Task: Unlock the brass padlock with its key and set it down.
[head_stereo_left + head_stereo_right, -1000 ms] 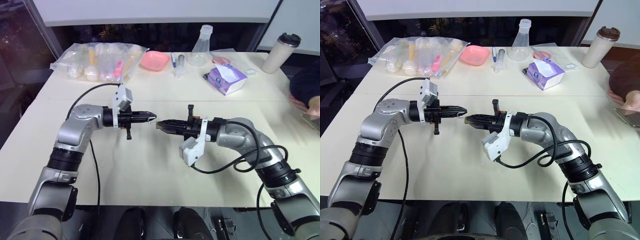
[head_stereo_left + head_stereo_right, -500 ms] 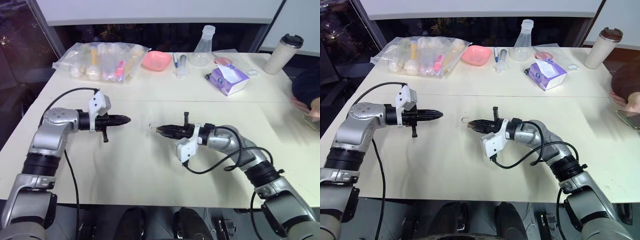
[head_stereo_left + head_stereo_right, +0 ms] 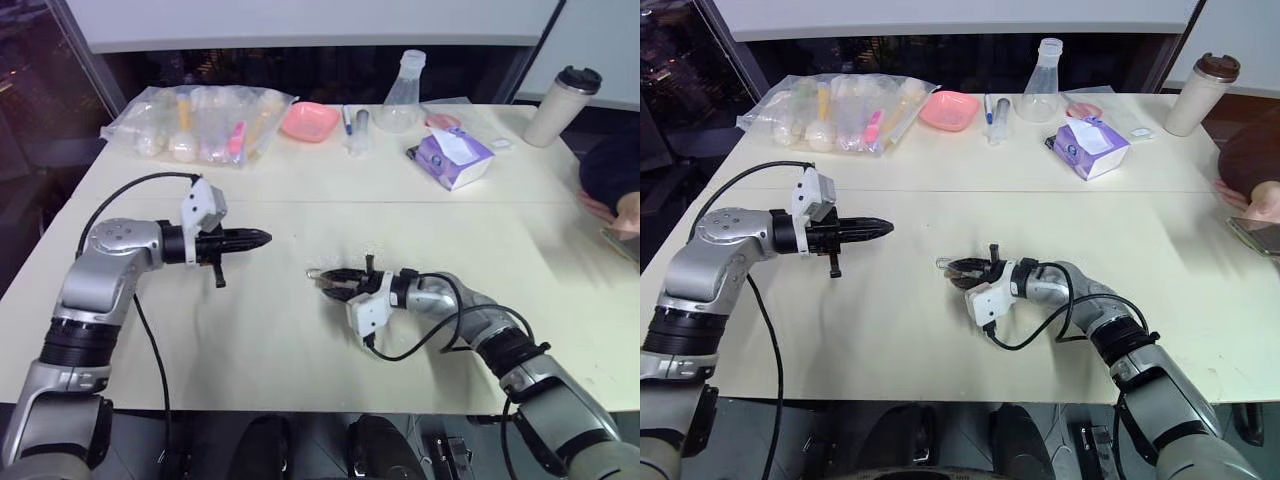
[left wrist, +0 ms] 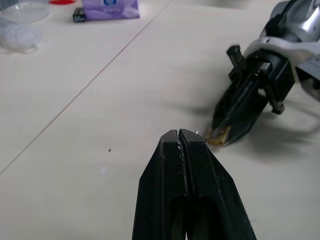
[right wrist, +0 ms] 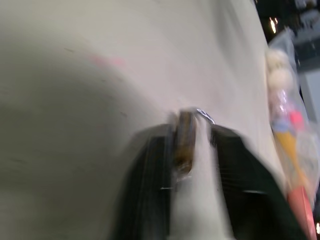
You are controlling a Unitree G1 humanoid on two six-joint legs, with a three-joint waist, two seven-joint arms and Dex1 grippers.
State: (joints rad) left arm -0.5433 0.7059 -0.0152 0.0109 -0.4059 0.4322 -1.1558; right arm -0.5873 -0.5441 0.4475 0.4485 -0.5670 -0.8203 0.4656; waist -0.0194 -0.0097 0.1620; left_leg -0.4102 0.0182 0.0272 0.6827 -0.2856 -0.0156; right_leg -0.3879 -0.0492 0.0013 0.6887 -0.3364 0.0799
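Observation:
The brass padlock [image 5: 184, 142] sits low over the cream table [image 3: 280, 350], between the tips of my right gripper [image 3: 328, 282]. Its silvery shackle [image 3: 312, 272] pokes out past the tips. In the right wrist view the fingers stand apart: the padlock lies against one finger, with a gap to the other. The left wrist view shows the brass body [image 4: 219, 136] at those tips. My left gripper [image 3: 262, 238] hovers above the table a short way to the left, pointing at the padlock, fingers [image 4: 170, 150] pressed together. The key is hidden; I cannot see whether it is pinched there.
Along the far edge stand a clear bag of items [image 3: 200, 120], a pink bowl [image 3: 308, 120], a glass flask [image 3: 403, 90], a purple tissue pack [image 3: 455, 157] and a tumbler [image 3: 562, 105]. A person's hand [image 3: 628, 212] and a phone [image 3: 622, 243] are at the right edge.
My right gripper has sunk to the table with the padlock and its fingers have spread. My left gripper has drawn away to the left, staying shut.

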